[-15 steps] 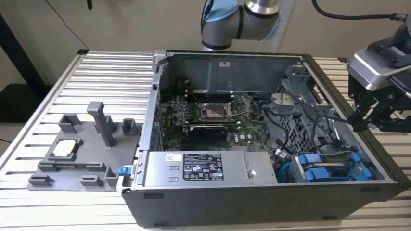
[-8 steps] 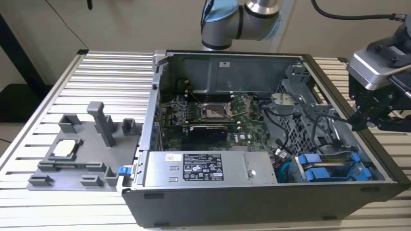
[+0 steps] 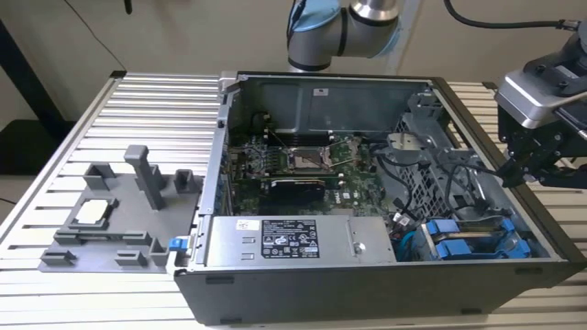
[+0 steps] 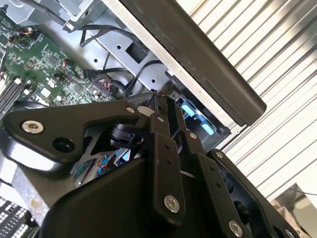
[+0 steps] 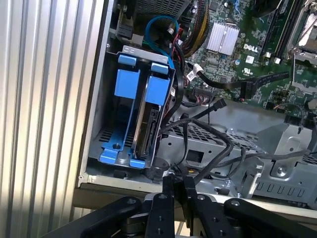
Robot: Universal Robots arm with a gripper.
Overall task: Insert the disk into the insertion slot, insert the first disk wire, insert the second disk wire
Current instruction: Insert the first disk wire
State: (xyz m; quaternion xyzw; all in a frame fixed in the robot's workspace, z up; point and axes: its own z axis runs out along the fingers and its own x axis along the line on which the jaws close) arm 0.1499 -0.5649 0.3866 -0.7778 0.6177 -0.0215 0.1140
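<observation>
Pinching almost shut on what looks like a black disk wire point(image 3: 486, 170), the jaws hang above the case wall point(image 3: 555, 234); the disk point(image 5: 148, 124) sits in the insertion slot point(image 5: 96, 139) nearby. The wire seems limp: grip beside its plug.

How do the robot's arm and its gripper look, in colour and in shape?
The arm has round silver-grey joints with pale blue caps. A silver-grey block sits at the wrist, and a black cable runs above it in the exterior view. The gripper is black, built of flat angular links with small silver screw heads.
</observation>
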